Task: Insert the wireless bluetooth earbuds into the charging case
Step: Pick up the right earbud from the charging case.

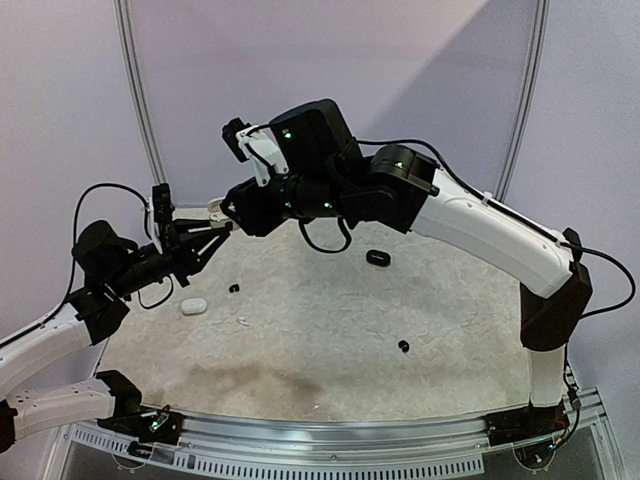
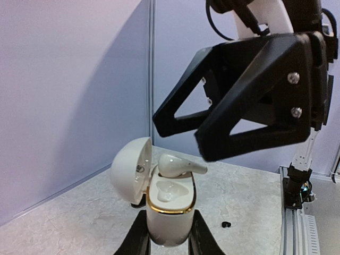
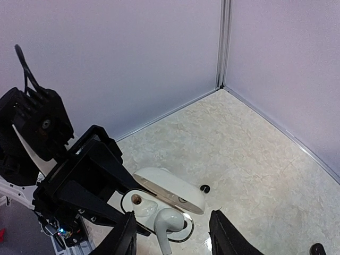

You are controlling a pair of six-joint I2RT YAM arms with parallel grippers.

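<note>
Left gripper (image 2: 169, 213) clamps open case (image 2: 167, 226); white earbud (image 2: 178, 164) lying in it; right gripper (image 3: 172, 214) fingers spread, straddling earbud.

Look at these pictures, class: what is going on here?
The left gripper holds a white charging case upright, lid open. A white earbud lies across one slot, not fully seated. The right gripper hovers open just above it. A black earbud and a black case lie loose on the table.
</note>
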